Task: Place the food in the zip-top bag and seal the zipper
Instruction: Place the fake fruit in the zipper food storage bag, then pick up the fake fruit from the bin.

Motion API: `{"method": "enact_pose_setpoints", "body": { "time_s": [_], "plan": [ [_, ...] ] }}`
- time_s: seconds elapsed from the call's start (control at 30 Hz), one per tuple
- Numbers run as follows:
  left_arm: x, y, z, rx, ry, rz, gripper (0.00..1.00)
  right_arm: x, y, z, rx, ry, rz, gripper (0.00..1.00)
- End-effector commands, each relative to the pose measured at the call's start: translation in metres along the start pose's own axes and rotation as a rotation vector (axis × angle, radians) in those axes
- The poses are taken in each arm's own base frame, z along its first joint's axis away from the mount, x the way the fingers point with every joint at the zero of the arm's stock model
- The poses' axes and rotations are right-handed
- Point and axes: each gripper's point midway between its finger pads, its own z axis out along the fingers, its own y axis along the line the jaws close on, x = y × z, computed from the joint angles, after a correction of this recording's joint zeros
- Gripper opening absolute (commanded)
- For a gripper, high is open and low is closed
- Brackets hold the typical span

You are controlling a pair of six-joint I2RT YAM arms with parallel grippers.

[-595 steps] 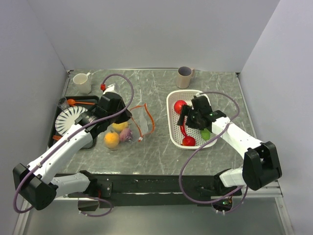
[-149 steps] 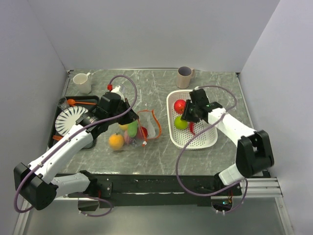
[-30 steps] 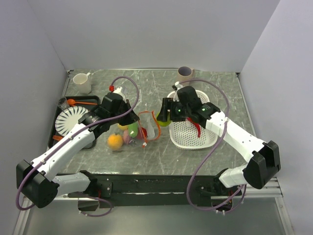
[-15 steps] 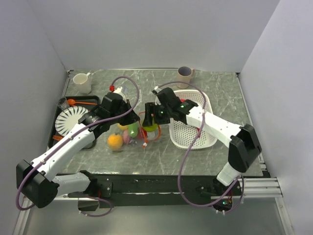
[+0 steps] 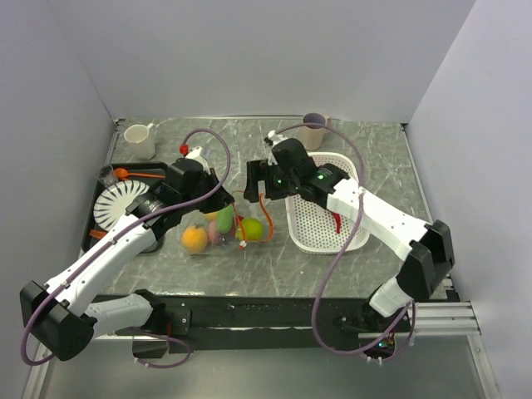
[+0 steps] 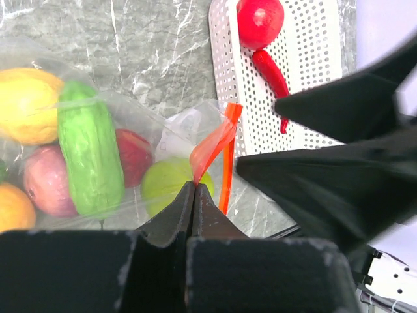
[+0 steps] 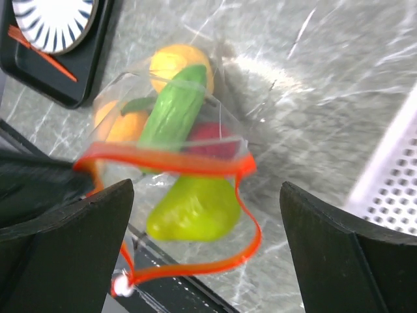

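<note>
The clear zip-top bag point(image 5: 226, 226) lies left of centre with its mouth held open. Inside are an orange point(image 5: 194, 238), a green cucumber point(image 5: 224, 218), a lemon point(image 6: 26, 104), red and pink fruits, and a yellow-green pear point(image 5: 252, 229) just inside the mouth point(image 7: 192, 208). My left gripper point(image 5: 218, 198) is shut on the orange-red zipper point(image 6: 212, 147) and holds that edge up. My right gripper point(image 5: 256, 188) is open and empty, just above the bag's mouth point(image 7: 208, 241). The white slider point(image 7: 119, 285) sits at the strip's end.
The white perforated basket point(image 5: 324, 224) is to the right of the bag and holds a red tomato point(image 6: 259, 19) and a red chili point(image 6: 272, 72). A black tray with a plate point(image 5: 116, 204) and orange spoon point(image 5: 133, 173) is at the left. Two mugs point(image 5: 140, 140) point(image 5: 314, 129) stand at the back.
My right gripper has let go of the green pear, which now lies in the bag's mouth. It has opened and drawn back a little. The left gripper still holds the zipper.
</note>
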Motion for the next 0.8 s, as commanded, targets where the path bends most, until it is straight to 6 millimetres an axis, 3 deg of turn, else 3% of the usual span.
{"method": "enact_pose_setpoints", "body": {
  "time_s": [0.0,0.07,0.13,0.2,0.23,0.3,0.33,0.57,0.6,0.77],
  "plan": [
    [-0.019,-0.014,-0.011,0.039,-0.068,-0.002,0.01,-0.027,-0.025,-0.036,0.125,-0.14,-0.001,1.0],
    [-0.019,-0.013,-0.013,0.038,-0.067,0.002,0.01,-0.037,-0.044,-0.048,0.193,-0.207,0.046,1.0],
    [-0.018,-0.012,-0.012,0.036,-0.065,0.003,0.01,-0.035,-0.08,-0.049,0.287,-0.198,0.116,1.0],
    [-0.017,-0.012,-0.012,0.037,-0.066,-0.002,0.01,-0.036,-0.106,-0.047,0.358,-0.182,0.161,1.0],
    [-0.017,-0.012,-0.012,0.037,-0.066,-0.003,0.01,-0.031,-0.133,-0.042,0.43,-0.147,0.195,1.0],
    [-0.017,-0.012,-0.011,0.039,-0.068,-0.005,0.01,-0.035,-0.15,-0.036,0.47,-0.134,0.208,1.0],
    [-0.017,-0.012,-0.011,0.04,-0.069,-0.005,0.01,-0.033,-0.17,-0.029,0.511,-0.104,0.224,1.0],
    [-0.013,-0.008,-0.008,0.024,-0.052,0.001,0.01,-0.055,-0.218,0.004,0.572,-0.064,0.248,1.0],
    [-0.013,-0.008,-0.009,0.026,-0.053,0.003,0.01,-0.051,-0.226,0.012,0.583,-0.037,0.249,1.0],
    [-0.012,-0.006,-0.009,0.019,-0.047,0.009,0.01,-0.066,-0.239,0.031,0.569,-0.037,0.242,1.0]
  ]
}}
